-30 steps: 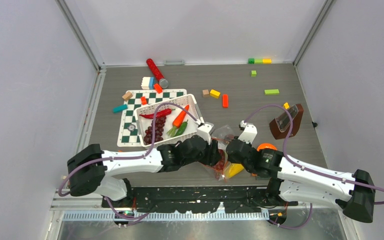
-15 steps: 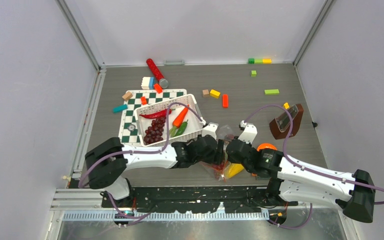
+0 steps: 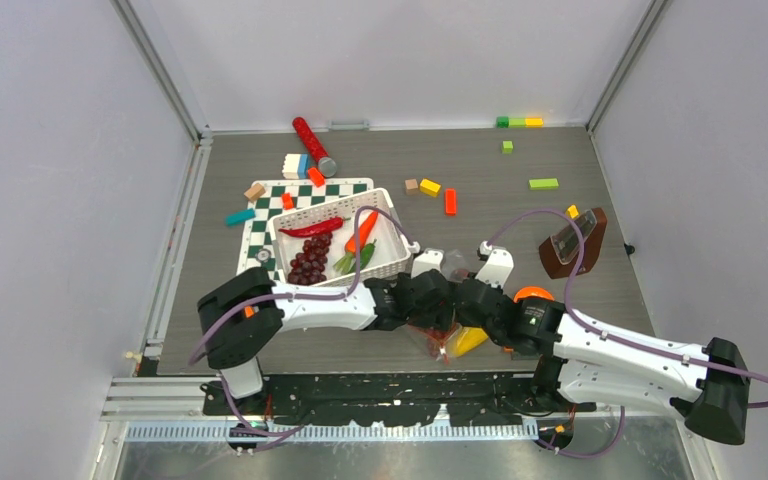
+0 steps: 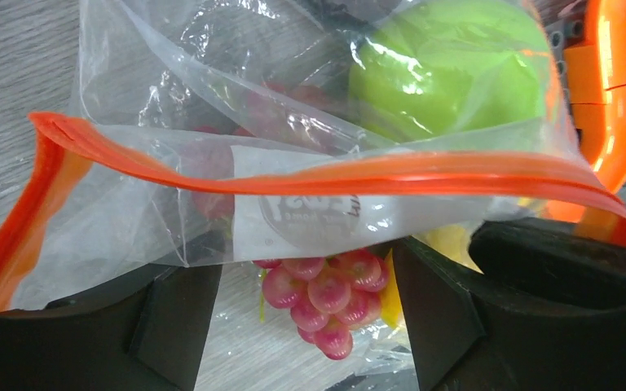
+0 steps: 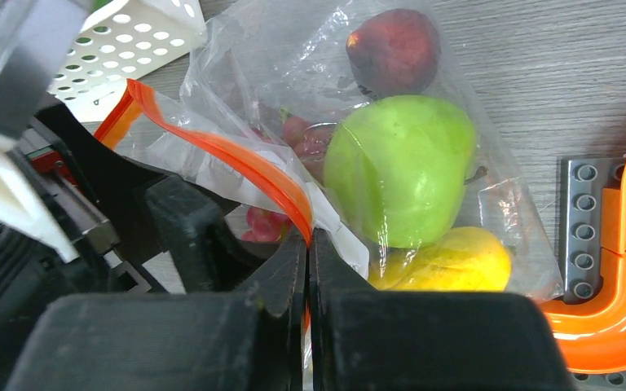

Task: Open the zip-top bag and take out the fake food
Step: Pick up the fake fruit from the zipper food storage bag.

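**One edge of the bag pinned, the other arm at its mouth**

The zip-top bag [image 5: 236, 73] lies on the table [image 3: 520, 220] near the front edge, between the two arms and just beside the white basket [image 3: 290, 222]. The right gripper [image 5: 307, 244] is clenched on the orange zip strip [image 4: 375, 173], with its two fingers pressed together and the strip caught between them. This hold seems meant to fix one lip of the bag, so that the mouth stays lifted and does not slide when the other arm works on it.

The left gripper [image 4: 306, 269] stands with its fingers spread wide and grasps nothing. It faces the mouth of the bag from the opposite side. The orange strip runs across just above both fingers, and the clear plastic hangs down over them. Whether the fingers already touch the plastic is hard to say from the wrist view; it looks very near at least.

Inside the bag, the pink grapes [image 4: 326, 293] lie directly between the spread fingers, closest to them. The green apple [image 5: 399, 167] sits deeper, behind the strip, with the yellow piece [image 5: 448, 261] under it and a dark red fruit [image 5: 393, 39] at the far end. An orange track piece [image 5: 619, 309] lies beside the bag on the right arm's side.

The grapes are probably the next thing to take, since they are nearest to the opening.
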Action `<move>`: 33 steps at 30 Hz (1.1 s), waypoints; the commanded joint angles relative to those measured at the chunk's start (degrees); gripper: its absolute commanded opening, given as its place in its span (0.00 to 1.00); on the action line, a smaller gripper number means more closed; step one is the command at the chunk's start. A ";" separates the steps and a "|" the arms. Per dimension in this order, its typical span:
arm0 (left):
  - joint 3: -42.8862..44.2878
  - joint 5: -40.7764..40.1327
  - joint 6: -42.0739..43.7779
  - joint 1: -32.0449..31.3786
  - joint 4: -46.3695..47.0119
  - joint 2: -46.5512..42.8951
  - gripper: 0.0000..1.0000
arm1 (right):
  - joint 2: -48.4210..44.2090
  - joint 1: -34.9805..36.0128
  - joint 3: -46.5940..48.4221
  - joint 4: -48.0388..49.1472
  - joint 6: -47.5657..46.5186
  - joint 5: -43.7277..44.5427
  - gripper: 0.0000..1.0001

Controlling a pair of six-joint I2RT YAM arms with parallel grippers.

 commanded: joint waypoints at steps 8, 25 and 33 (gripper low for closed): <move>8.91 -1.51 -0.41 -0.71 -12.10 7.67 0.74 | -0.70 0.16 0.15 0.73 0.80 1.61 0.00; 0.24 -2.88 0.51 -0.80 -2.13 -1.15 0.45 | -0.73 0.20 -0.18 0.63 1.21 1.68 0.00; -8.50 -2.85 1.84 -0.82 7.26 -10.00 0.44 | -0.55 0.23 -0.29 0.64 1.28 1.72 0.00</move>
